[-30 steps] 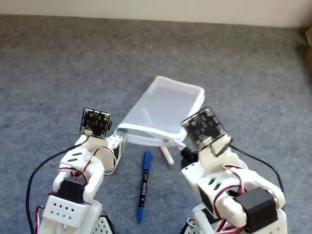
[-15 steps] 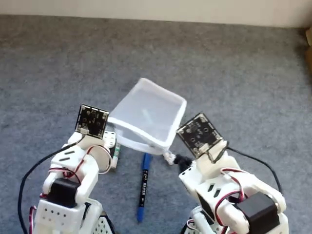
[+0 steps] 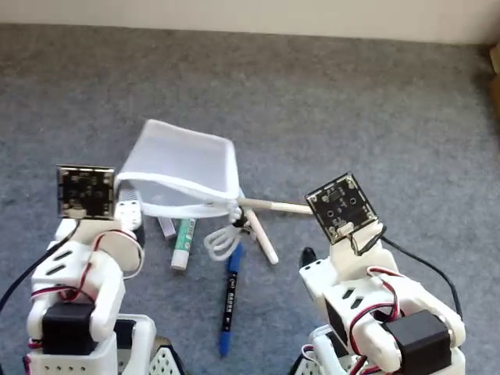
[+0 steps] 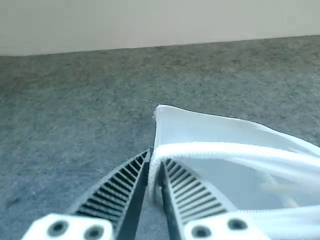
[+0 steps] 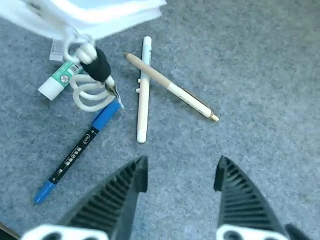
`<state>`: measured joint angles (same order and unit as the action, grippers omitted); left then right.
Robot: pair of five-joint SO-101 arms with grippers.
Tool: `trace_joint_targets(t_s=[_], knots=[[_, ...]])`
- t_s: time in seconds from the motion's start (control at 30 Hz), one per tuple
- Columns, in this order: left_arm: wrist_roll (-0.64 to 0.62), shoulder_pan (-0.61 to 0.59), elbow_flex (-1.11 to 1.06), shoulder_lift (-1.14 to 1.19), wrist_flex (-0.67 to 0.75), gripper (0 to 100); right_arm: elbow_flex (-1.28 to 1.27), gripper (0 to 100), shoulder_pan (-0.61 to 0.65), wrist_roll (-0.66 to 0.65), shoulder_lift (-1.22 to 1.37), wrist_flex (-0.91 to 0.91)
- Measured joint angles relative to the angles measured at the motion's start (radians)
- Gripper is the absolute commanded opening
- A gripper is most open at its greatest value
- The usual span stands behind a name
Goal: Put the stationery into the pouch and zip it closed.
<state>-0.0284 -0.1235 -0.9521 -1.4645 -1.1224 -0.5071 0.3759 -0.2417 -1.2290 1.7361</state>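
My left gripper (image 4: pixel 154 161) is shut on the zipper-side corner of the white mesh pouch (image 4: pixel 225 145), which hangs lifted at the left (image 3: pixel 183 168). Its mouth hangs open towards the arms. Below the pouch mouth lie a green glue stick (image 3: pixel 183 243), a blue pen (image 3: pixel 230 294), a white pen (image 3: pixel 262 241) and a beige pen (image 3: pixel 273 205). A white cord loop (image 3: pixel 222 239) hangs from the black zipper pull (image 5: pixel 99 65). My right gripper (image 5: pixel 180 187) is open above the carpet, on the near side of the white pen (image 5: pixel 143 90) and the beige pen (image 5: pixel 170 88), holding nothing.
Grey carpet (image 3: pixel 375 109) covers the whole surface, with open room to the far side and right. A small white item (image 3: pixel 166 227) lies beside the glue stick. A pale wall strip (image 3: pixel 250 12) runs along the far edge.
The left arm has dragged the pouch leftward, uncovering the glue stick and the beige pen. The right gripper has opened and let go of the pouch's corner.
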Motion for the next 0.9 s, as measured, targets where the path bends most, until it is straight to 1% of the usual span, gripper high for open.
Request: trace_joint_targets(t_s=[0.13, 0.2, 0.37, 0.5, 0.6, 0.8, 0.9], knots=[[0.0, -0.087, 0.012, 0.0, -0.037, 1, 0.0, 20.2, 0.0, 0.0, 0.0, -0.005], [0.002, -0.109, 0.012, 0.0, -0.061, 1, -0.017, 20.2, -0.003, 0.0, 0.0, -0.037], [0.002, -0.118, 0.012, -0.002, -0.129, 1, -0.164, 20.0, -0.003, 0.0, 0.002, -0.18], [0.002, -0.118, 0.012, -0.005, -0.132, 1, -0.239, 20.0, -0.003, 0.0, 0.014, -0.269], [0.002, -0.118, 0.049, 0.02, -0.137, 1, -0.244, 20.0, -0.003, 0.0, 0.08, -0.292], [0.002, -0.118, 0.198, 0.242, -0.198, 1, -0.242, 20.0, -0.003, -0.008, 0.301, -0.347], [0.002, -0.118, 0.252, 0.347, -0.224, 1, -0.242, 20.0, -0.003, -0.072, 0.37, -0.393]])
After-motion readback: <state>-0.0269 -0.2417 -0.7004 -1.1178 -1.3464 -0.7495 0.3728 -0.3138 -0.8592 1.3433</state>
